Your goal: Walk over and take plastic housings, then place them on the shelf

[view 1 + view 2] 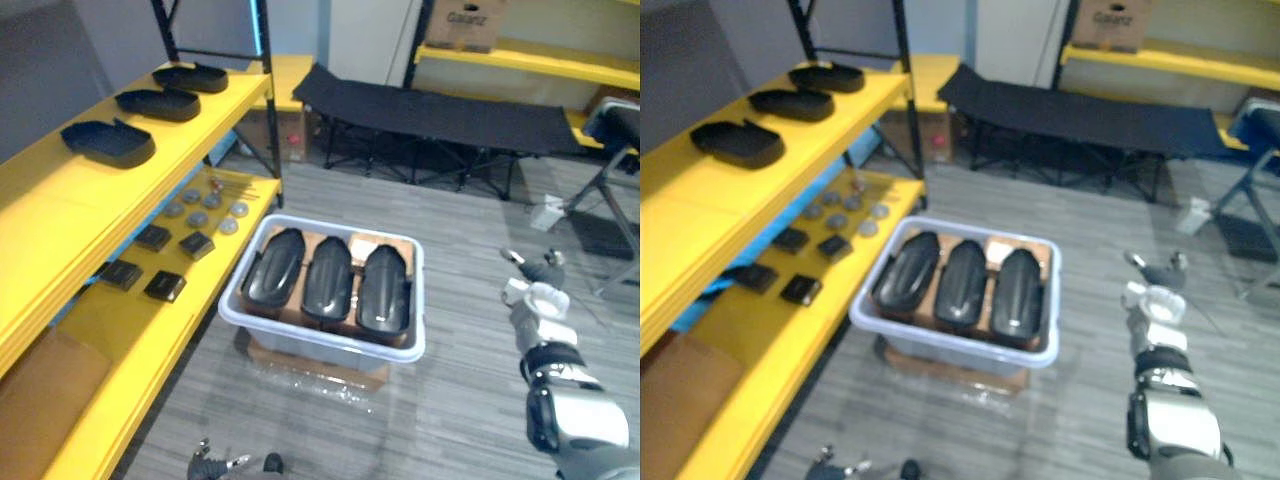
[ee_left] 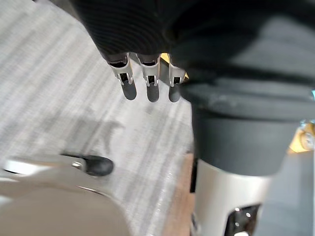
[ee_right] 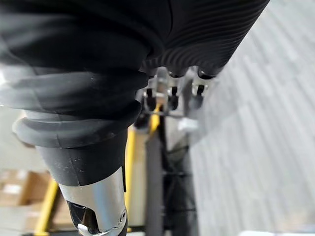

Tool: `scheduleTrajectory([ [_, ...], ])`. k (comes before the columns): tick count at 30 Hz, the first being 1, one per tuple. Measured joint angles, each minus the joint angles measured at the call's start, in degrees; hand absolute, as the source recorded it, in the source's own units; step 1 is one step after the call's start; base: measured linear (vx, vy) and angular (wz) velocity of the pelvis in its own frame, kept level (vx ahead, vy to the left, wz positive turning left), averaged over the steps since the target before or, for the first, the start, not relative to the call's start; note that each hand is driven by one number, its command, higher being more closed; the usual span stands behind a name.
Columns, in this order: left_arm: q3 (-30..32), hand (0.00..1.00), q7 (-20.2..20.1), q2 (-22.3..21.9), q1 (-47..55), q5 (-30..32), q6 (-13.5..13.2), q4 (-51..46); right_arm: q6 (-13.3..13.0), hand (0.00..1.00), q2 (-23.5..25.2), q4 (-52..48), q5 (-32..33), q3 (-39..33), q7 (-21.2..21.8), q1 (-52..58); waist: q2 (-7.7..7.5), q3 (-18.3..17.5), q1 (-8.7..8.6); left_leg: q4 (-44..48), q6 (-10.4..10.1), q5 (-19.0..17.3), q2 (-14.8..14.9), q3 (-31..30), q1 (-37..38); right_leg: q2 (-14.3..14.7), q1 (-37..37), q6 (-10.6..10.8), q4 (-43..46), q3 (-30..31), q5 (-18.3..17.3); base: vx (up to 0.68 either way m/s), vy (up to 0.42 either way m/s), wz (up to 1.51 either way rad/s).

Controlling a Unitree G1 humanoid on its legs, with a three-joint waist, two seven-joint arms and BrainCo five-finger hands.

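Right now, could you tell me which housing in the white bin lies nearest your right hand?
The rightmost housing in the bin, on the side of the right hand; the middle housing and leftmost housing lie nearer the yellow shelf.

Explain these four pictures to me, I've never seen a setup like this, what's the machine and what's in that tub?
It is a walking humanoid robot. Two pictures come from cameras in its head, looking down; two from cameras on its wrists, very close up. Its left hand and right hand are open and hold nothing. The pale tub holds three black plastic housings side by side. Three more housings lie on the yellow shelf on the robot's left.
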Motion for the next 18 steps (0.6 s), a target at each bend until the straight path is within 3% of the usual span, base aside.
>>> scheduleTrajectory([
  [2,-0.04,0.0,-0.18,1.03,-1.65,0.35,-0.35,-0.35,-0.01,0.0,0.23,1.33,0.16,-0.84,-0.36,-1.31,-0.33,3.44,0.3,5.98,-0.05,-2.21,0.25,-1.32,-4.8,-0.14,-2.11,-0.47,1.81,-0.37,-0.32,-0.17,0.046,0.26],
  [4,0.01,0.0,-0.31,2.63,-4.24,0.34,-0.39,-0.39,-0.04,0.0,0.31,2.08,0.19,-0.83,-0.55,-2.35,-1.05,7.29,1.68,11.55,-0.01,-4.11,1.31,-1.78,-9.06,0.44,-3.85,-1.9,2.8,-0.37,-1.61,-0.21,0.025,0.11],
  [9,0.07,0.0,0.1,4.53,-11.3,0.28,-2.01,-2.1,-1.31,0.0,3.84,-1.21,1.58,-1.77,-1.8,-3.13,-3.0,13.9,4.48,22.03,-0.16,-7.07,4.19,-3.84,-19.16,2.29,-9.94,-2.04,7.24,-0.73,-3.11,-0.15,0.014,0.01],
  [18,0.66,0.0,0.63,1.01,-20.29,0.13,-4.26,-5.25,-1.08,0.0,8.17,-6.13,4.73,-0.86,-4.56,-3.84,-4.03,17.01,6.05,31.69,0.41,-10.89,5.83,-6.34,-29.51,3.1,-16.36,-1.73,11.77,-2.07,-3.69,0.01,0.052,0.03],
])
